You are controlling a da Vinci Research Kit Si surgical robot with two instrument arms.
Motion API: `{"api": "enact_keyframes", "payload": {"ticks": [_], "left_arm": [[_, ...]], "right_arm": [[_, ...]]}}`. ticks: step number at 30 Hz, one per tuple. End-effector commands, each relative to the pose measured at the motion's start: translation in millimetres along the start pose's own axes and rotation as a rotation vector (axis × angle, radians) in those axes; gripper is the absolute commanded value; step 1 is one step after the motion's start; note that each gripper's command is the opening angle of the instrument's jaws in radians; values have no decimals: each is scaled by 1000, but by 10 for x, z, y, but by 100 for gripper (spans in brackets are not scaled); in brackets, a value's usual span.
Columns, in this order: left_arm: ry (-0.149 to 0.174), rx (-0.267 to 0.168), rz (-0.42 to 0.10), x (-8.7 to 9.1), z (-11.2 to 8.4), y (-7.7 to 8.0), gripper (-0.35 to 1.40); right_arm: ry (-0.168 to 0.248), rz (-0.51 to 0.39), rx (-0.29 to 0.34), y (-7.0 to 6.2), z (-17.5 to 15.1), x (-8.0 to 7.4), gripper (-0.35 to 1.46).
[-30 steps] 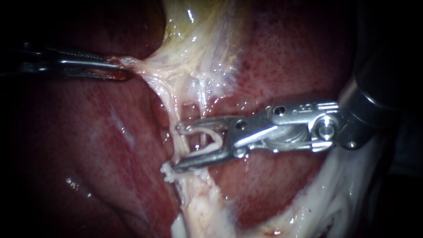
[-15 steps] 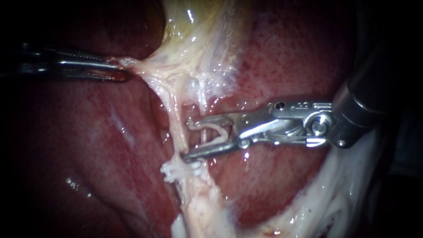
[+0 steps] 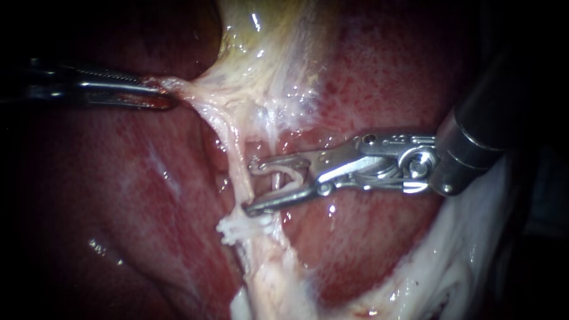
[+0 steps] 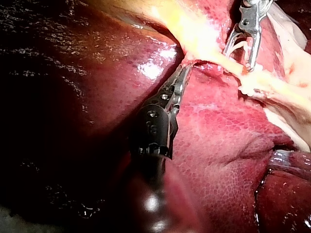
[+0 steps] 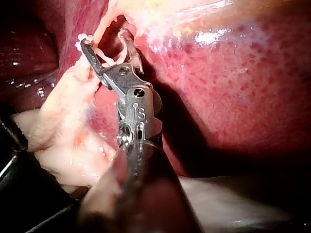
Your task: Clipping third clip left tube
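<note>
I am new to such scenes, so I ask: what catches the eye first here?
The shiny right instrument stands out at the centre, carrying a white clip next to a pale tube. At the upper left, the left instrument holds pale tissue stretched sideways over the dark red liver.

Surgical bench, bare glistening liver under endoscope light, slender right instrument beside it

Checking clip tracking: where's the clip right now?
Endoscope view, centre: the white clip is held between the jaws of the right instrument, whose tips sit just right of the left tube, above the white clips already on it.
</note>
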Motion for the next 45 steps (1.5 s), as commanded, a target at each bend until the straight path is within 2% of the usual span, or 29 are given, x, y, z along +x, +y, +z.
{"api": "enact_keyframes", "payload": {"ticks": [1,7,19,22,27,32,37,43,45], "left_arm": [[0,1,0,0,0,0,-35],[0,1,0,0,1,0,-35],[0,2,0,0,2,0,-35],[0,2,0,0,2,0,-35],[0,1,0,0,3,0,-35],[0,1,0,0,3,-1,-35],[0,1,0,0,3,-1,-35],[0,1,0,0,3,-1,-35],[0,1,0,0,3,-1,-35]], "right_arm": [[9,13,11,-1,3,2,50],[49,53,80,-3,18,12,50],[156,104,137,-13,43,45,50],[169,114,135,-21,36,59,49],[179,133,139,-47,21,91,48],[181,141,147,-64,15,106,43],[180,140,149,-67,14,106,27],[178,145,152,-68,9,103,-15],[179,145,150,-68,9,103,-23]]}}
